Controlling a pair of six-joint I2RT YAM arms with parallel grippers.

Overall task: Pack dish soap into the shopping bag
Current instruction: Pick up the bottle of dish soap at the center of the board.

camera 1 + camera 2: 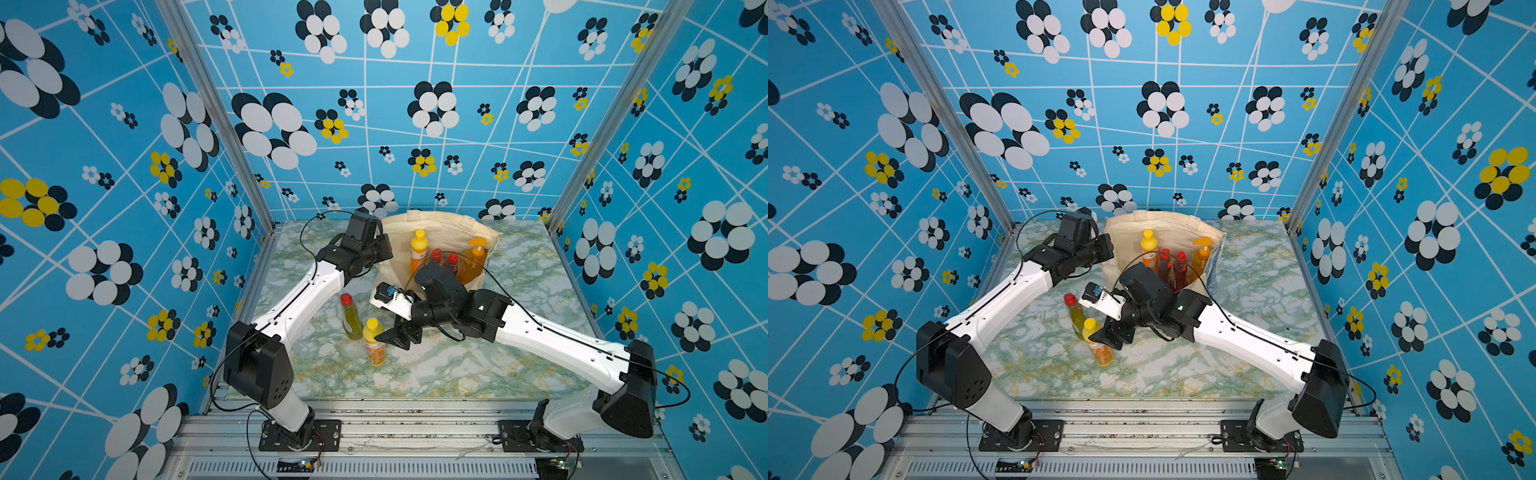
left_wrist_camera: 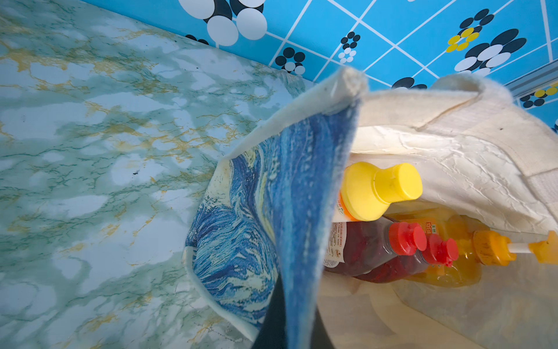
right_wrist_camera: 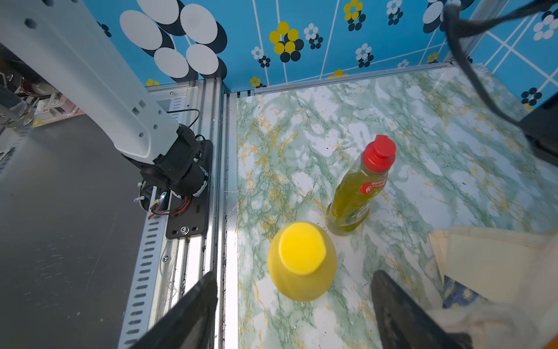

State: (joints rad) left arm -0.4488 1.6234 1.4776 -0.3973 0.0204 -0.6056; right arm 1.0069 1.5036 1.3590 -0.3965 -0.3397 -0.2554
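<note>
The cream shopping bag [image 1: 440,228] [image 1: 1167,226] stands open at the back of the table. It holds a yellow-capped orange dish soap bottle [image 2: 380,190], two red-capped dark red ones [image 2: 368,244] and an orange pump bottle [image 1: 476,257]. My left gripper [image 2: 297,320] is shut on the bag's blue-printed wall [image 2: 256,211], holding that side up. A red-capped olive-green bottle [image 1: 351,318] [image 3: 356,193] and a yellow-capped orange bottle [image 1: 374,340] [image 3: 302,260] stand upright on the table in front of the bag. My right gripper [image 1: 392,337] [image 3: 294,303] is open just beside and above the yellow cap, not touching it.
The marble-patterned table [image 1: 457,374] is closed in by blue flowered walls on three sides. An aluminium rail [image 1: 415,424] with both arm bases runs along the front edge. The left arm's base [image 3: 175,169] is close to the two standing bottles. A black cable [image 1: 490,274] arcs over the bag's mouth.
</note>
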